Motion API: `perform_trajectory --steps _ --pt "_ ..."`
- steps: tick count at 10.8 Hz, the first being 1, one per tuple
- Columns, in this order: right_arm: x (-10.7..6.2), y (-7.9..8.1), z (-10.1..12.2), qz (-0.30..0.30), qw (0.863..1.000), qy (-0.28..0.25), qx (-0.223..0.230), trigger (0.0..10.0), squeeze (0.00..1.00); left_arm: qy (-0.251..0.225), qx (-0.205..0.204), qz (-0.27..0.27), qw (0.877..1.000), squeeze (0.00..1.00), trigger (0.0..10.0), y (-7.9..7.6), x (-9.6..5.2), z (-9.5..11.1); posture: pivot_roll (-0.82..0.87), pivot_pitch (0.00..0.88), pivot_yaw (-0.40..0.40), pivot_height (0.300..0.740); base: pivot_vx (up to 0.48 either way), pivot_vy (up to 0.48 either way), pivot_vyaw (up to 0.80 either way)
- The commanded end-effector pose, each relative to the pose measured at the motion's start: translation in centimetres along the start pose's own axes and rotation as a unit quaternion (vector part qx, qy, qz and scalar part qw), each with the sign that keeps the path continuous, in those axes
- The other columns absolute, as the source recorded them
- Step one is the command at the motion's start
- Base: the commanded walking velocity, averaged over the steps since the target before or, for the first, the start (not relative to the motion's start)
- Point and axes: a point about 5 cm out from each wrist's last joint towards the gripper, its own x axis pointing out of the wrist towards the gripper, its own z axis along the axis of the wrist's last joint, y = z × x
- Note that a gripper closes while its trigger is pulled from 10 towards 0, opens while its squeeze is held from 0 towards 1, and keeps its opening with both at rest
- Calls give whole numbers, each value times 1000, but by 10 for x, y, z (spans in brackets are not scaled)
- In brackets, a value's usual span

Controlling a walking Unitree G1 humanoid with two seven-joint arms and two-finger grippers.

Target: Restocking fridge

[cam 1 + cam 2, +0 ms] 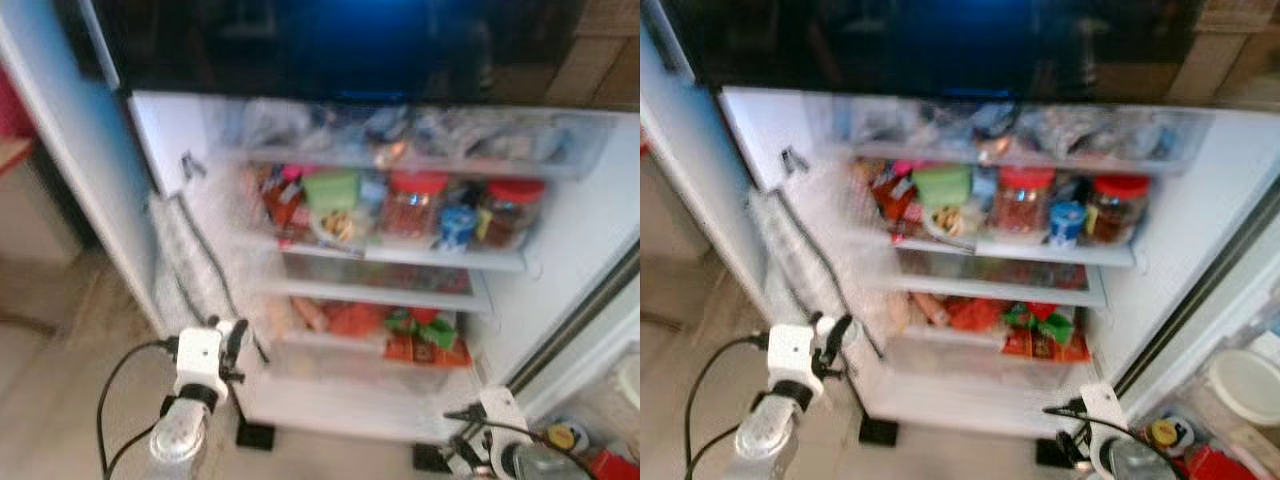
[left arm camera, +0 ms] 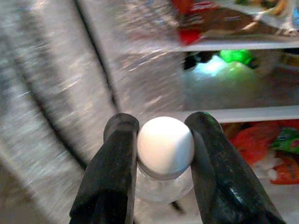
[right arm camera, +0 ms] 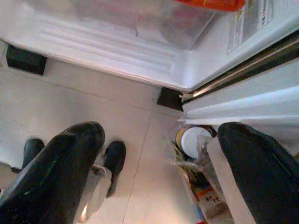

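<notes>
Fridge (image 1: 560, 250): was seen standing open, shelves packed with red-lidded jars (image 1: 415, 205) and packets.
Left gripper (image 2: 163, 154): was clamped on a white-capped bottle (image 2: 165, 145), held low by the fridge's left inner wall.
Right gripper (image 3: 159, 177): was spread wide, nothing held, above the tiled floor (image 3: 93, 102) at the fridge's bottom right corner.

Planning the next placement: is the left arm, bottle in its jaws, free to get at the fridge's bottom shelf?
Probably yes. The left gripper holds the bottle just outside the open fridge, with nothing between it and the bottom shelf.
</notes>
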Motion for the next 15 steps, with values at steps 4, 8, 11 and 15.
perform_trajectory --steps 4,8,11,15 --pt "-1 -5 6 -21 1000 -13 14 10000 0 -2 -25 -38 999 0 10000 -10 5 5 6 12 5 740 304 0 0" --pt "-1 -5 7 -21 1000 -12 8 10000 0 15 -52 -63 997 0 10000 -13 5 2 20 12 2 740 313 0 -722" --pt "-1 -5 8 -19 1000 -15 10 10000 0 22 -61 -78 995 0 10000 -14 4 1 23 12 4 740 90 0 0" --pt "-1 -4 8 -14 999 -23 23 10000 0 23 -58 -74 995 0 10000 -12 1 0 24 16 4 740 0 0 0"
